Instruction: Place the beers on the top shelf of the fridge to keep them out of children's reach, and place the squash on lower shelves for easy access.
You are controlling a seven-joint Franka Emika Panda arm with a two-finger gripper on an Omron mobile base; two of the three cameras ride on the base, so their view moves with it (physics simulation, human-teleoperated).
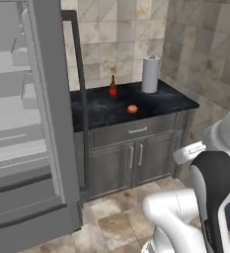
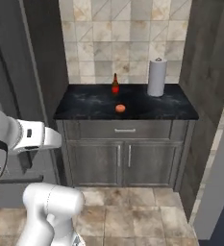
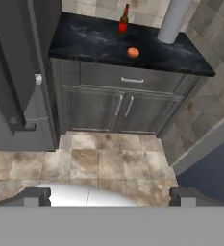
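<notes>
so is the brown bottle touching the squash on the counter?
Apart. The right base view shows bare black counter between the brown bottle and the squash.

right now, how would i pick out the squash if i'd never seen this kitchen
Find the black stone counter beside the open fridge. Three things stand on it: a tall white paper towel roll at the back right, a dark brown bottle at the back, and nearer the front edge the squash, alone. It is the only low, round, orange-red thing there.
</notes>
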